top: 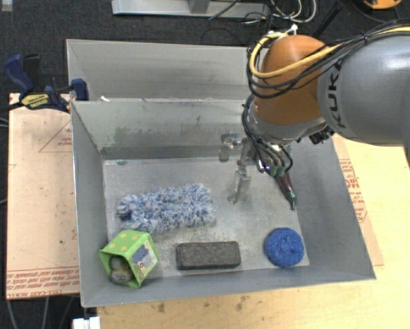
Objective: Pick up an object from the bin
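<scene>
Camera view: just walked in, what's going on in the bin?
The KUKA arm reaches in from the right. Its gripper hangs over bare floor toward the back right of the grey bin, with nothing picked up yet. A fuzzy blue-white cloth lies just to its left. A green cube, a dark grey block and a blue ball sit along the front.

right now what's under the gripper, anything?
Under the gripper is bare grey bin floor, no object. The fuzzy blue-and-white cloth lies apart, toward the view's left. The arm's orange cover hides the bin's back right corner, so what lies there cannot be seen.
</scene>
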Robot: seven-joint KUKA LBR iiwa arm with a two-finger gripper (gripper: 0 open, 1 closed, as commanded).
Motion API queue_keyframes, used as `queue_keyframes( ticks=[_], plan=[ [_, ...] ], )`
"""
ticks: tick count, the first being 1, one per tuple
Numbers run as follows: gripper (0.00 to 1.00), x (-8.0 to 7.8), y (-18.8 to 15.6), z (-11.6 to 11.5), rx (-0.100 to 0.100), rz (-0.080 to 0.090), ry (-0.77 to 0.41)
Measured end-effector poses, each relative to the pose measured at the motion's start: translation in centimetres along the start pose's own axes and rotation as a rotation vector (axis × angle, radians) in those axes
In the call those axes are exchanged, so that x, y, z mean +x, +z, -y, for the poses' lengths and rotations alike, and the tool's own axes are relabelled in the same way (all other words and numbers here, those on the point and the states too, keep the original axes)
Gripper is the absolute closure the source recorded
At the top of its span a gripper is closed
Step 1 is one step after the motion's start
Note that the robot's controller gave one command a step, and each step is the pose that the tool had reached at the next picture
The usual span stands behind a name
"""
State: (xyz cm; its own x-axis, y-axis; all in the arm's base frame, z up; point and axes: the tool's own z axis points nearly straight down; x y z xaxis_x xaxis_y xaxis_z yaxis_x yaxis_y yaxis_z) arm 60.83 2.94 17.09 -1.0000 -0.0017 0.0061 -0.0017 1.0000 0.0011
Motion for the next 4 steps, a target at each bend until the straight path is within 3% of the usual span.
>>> queue_keyframes(
  ticks=[1, 2, 3, 4],
  plan=[
    [0.0, -0.1, -0.5, 0.0, 0.0, 0.007, 0.0],
    [0.0, 0.6, 1.1, -0.5, 0.002, 0.015, -0.052],
    [0.0, 3.0, 6.2, -5.6, 0.002, 0.01, -0.167],
    [1.0, 2.0, 9.2, -4.6, -0.001, 0.007, -0.081]
  ],
)
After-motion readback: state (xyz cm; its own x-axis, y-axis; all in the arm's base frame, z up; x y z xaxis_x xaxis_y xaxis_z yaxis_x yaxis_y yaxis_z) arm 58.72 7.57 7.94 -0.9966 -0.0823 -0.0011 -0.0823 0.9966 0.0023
